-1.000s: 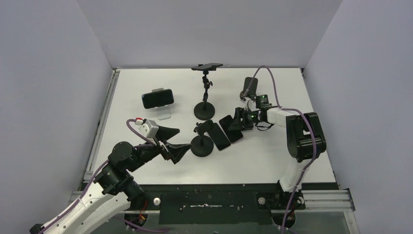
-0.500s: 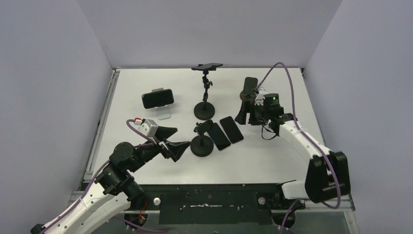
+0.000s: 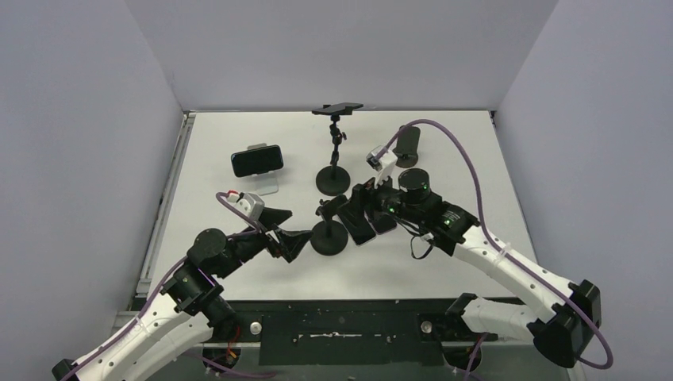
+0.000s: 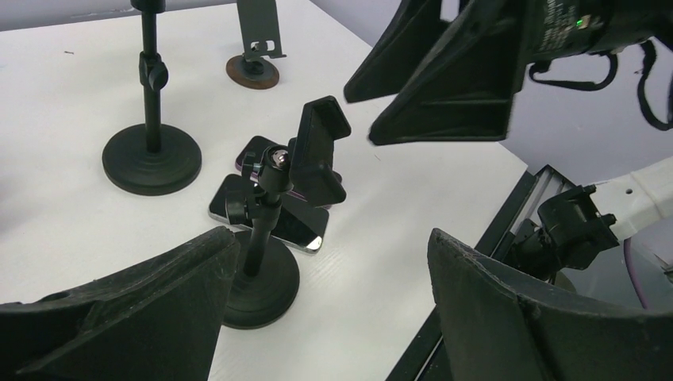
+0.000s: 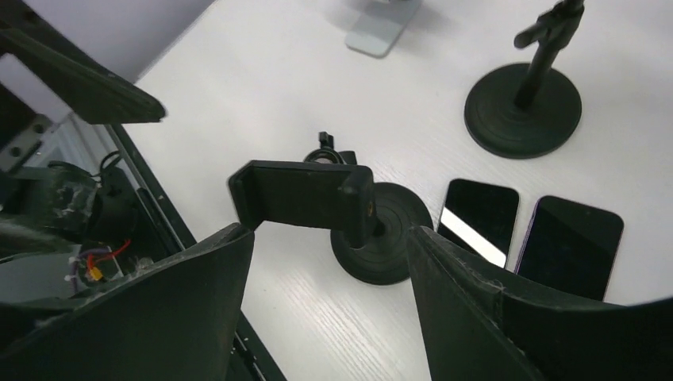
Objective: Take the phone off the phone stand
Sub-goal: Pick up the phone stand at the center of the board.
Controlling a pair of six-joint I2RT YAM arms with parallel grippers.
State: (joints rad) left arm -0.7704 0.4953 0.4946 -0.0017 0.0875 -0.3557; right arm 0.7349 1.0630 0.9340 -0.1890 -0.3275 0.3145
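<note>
Black and set long-axis level on its silver stand (image 3: 268, 184), the phone (image 3: 257, 160) sits back and left of the left gripper (image 3: 300, 225), whose wide, empty jaws are nearer than the right gripper (image 3: 365, 205), likewise spread empty.

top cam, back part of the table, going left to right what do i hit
black phone lying sideways in a silver desk stand → tall black pole stand with a dark phone clamped on top → small black holder on a round brown base
</note>
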